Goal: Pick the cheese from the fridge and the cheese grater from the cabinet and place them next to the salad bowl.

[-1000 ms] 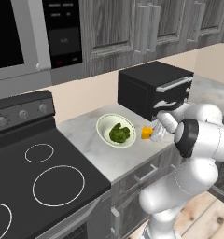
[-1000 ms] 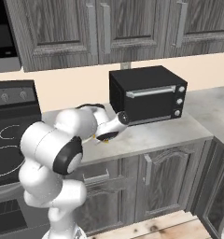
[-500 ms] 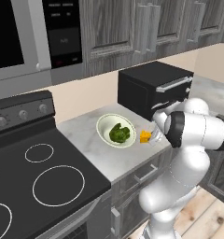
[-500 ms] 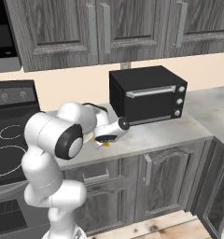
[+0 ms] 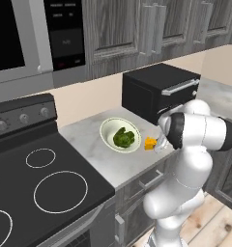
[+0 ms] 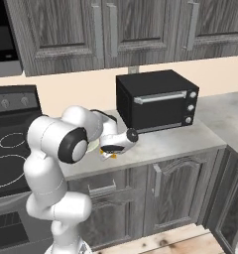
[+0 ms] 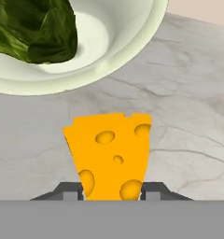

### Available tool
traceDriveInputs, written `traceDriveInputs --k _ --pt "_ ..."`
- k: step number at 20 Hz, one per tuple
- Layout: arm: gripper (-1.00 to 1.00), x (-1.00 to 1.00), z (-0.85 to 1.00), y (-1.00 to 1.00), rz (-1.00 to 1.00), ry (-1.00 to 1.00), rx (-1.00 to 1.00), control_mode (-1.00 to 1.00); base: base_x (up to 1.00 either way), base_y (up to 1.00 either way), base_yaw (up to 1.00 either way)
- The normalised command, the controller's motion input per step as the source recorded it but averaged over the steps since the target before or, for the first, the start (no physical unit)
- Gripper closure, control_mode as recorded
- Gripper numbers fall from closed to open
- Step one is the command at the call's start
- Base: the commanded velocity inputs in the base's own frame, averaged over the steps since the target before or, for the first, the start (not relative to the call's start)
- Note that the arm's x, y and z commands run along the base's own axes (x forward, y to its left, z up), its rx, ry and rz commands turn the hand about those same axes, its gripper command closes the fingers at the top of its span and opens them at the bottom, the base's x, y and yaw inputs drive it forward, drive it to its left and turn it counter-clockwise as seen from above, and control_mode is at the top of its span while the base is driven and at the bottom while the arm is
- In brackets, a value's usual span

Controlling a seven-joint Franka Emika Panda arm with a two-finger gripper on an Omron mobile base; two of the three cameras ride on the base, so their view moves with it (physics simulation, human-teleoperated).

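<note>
Hand view has the cheese (image 7: pixel 110 156) clamped between the two finger tips of the end effector (image 7: pixel 111 190), its lower end cut off, over the marble desk (image 7: pixel 188 116) just beside the salad bowl (image 7: pixel 132 42). From the right base, the arm hides most of that bowl.

The pale marbled counter (image 5: pixel 89 142) is carrying three things. The salad bowl (image 5: pixel 120 135) is sitting just beyond the tool (image 5: pixel 158 144), toward the stove. The cheese (image 7: pixel 109 154) is standing between the tool's tips, seemingly resting on the stone, just short of the bowl's rim. The black oven (image 6: pixel 156 99) is sitting behind the tool, near the wall.
</note>
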Motion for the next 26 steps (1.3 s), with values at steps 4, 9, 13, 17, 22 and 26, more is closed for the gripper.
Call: traceDriveInputs --k 4,9,13,17,22,26 --pt "1.00 0.21 -0.09 0.00 0.00 0.00 0.00 -1.00 0.00 0.00 0.00" --pt "1.00 0.22 -0.01 0.00 0.00 0.00 0.00 -1.00 0.00 0.00 0.00" --pt "1.00 0.09 0.00 0.00 0.00 0.00 0.00 -1.00 0.00 0.00 0.00" --pt "-1.00 0.00 0.00 0.00 0.00 0.00 0.00 -1.00 0.00 0.00 0.00" --pt "-1.00 0.00 0.00 0.00 0.00 0.00 0.00 -1.00 0.00 0.00 0.00" --pt "-1.00 0.00 0.00 0.00 0.00 0.00 0.00 -1.00 0.00 0.00 0.00"
